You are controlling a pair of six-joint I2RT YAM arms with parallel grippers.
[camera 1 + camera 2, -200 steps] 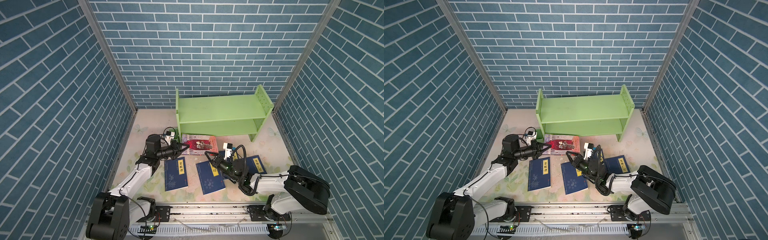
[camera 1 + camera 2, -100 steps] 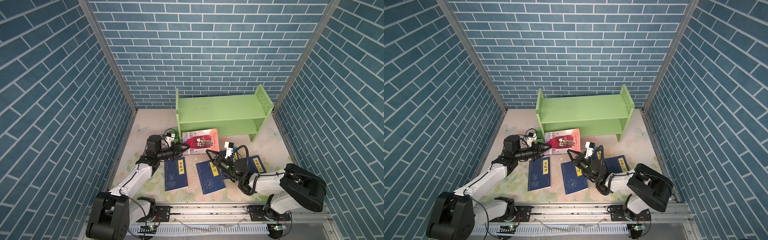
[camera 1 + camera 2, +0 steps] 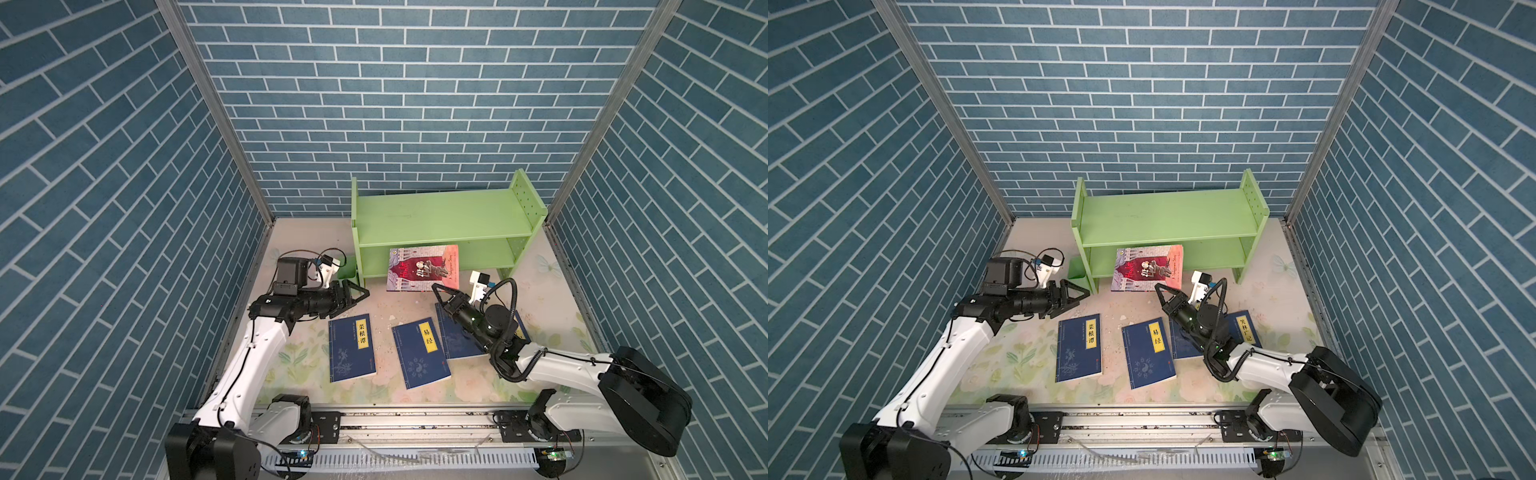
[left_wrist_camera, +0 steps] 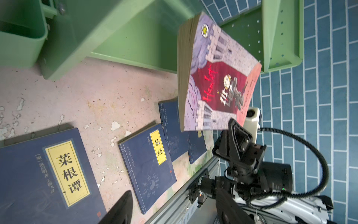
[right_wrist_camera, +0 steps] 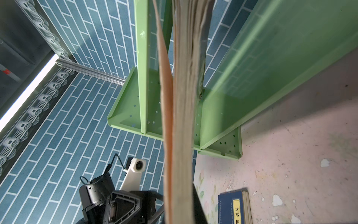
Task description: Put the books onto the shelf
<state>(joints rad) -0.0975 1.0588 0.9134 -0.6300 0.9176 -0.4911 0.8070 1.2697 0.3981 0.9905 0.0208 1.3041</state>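
Four thin dark blue paperbacks (image 3: 352, 348) with yellow labels were noted lying flat on the floral counter (image 3: 386, 309), not yet shelved. The left pincer (image 3: 360, 293) was found spread wide and empty near the small green cup (image 3: 347, 270). The right pincer (image 3: 435, 287) was clamped on the lower edge of the red-and-grey illustrated paperback (image 3: 424, 268), which was held raised and tilted before the lower tier of the light green two-tier shelf (image 3: 440, 216), presumably so that it could be slid in standing.

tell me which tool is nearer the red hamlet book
Right. The right tool is shut on a lower corner of the red book; the left tool stands open, apart from it, to its left.
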